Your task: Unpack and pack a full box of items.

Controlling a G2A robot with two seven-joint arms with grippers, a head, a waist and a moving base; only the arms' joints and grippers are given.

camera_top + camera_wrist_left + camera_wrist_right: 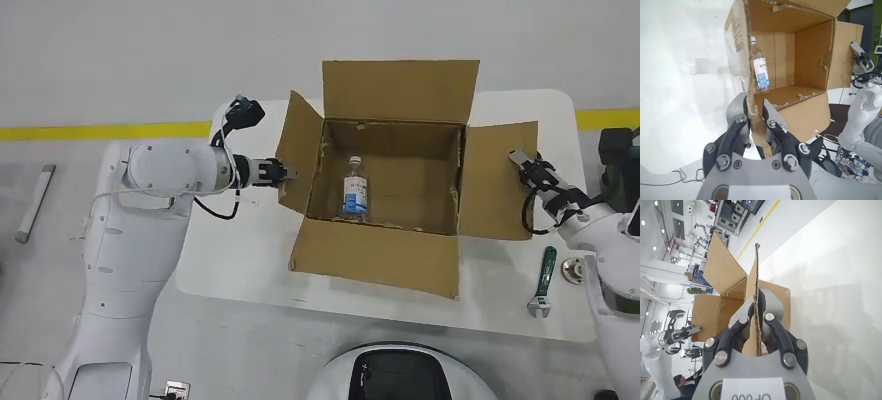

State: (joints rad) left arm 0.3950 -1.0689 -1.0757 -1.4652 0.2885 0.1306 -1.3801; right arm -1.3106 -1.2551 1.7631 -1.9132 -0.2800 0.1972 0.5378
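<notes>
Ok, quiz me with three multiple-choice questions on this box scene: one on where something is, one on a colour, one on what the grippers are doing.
1. Where is the bottle? A. on a shelf B. inside the box C. on the floor
2. What colour is the handle of the wrench? A. red B. green C. yellow
3. What state are the left gripper and the right gripper in? A. both open B. both shut on the bottle C. each shut on a side flap
Answers: 1 B, it lies on the box bottom; 2 B, the handle is plainly green; 3 C, the left flap and the right flap sit between their fingers.
</notes>
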